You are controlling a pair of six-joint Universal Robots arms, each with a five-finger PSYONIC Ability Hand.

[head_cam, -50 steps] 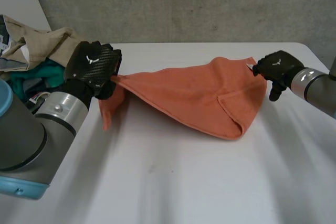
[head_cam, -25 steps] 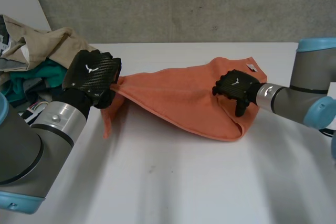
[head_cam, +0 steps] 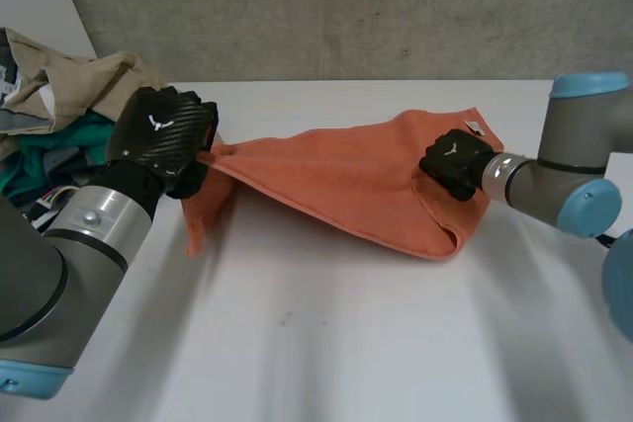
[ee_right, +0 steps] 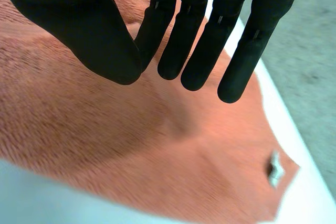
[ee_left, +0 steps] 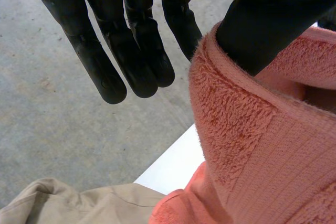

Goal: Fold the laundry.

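Towel: our orange towel [head_cam: 346, 175] lies on the table [head_cam: 326, 343], its long axis running from one robot hand to the other.
Left robot hand [head_cam: 163, 135]: at the towel's left corner, thumb clamped on it, holding it raised and taut.
Right robot hand [head_cam: 455, 162]: over the towel's right end, fingers straight, gripping nothing.
Key relation: that right end lies directly beneath the right robot hand.
Hidden: we cannot tell whether its fingertips touch the towel.
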